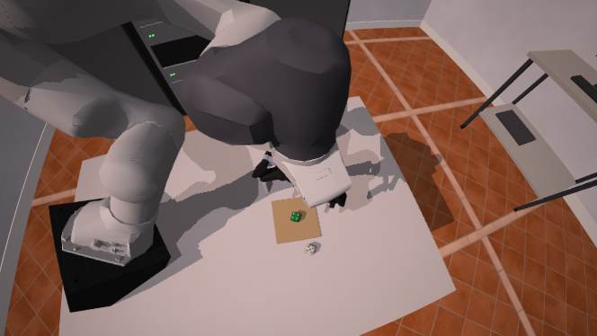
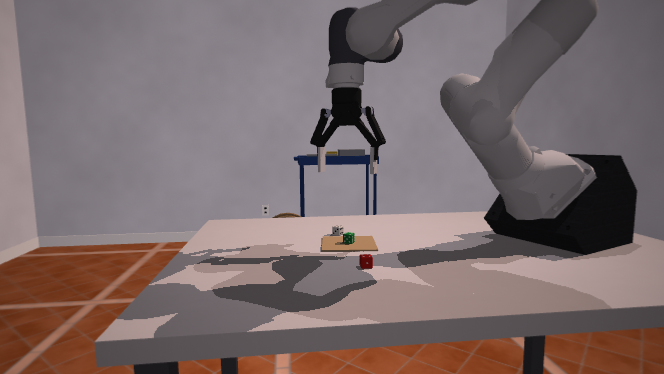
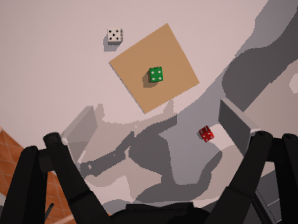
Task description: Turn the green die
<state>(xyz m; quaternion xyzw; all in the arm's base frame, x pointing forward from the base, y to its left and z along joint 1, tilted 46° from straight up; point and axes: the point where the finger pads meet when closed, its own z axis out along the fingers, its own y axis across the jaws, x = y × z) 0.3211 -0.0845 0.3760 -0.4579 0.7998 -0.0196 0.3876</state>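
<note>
Three dice, green die (image 3: pixel 156 75) on mat (image 3: pixel 174 56), no legible writing, jaws fully open, empty.

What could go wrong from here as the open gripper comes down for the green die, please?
1. The green die is small against the wide-open gripper high above it, so a slightly off descent could knock it off the mat.
2. The white die sits just off the mat's edge, so a finger could bump it.
</note>
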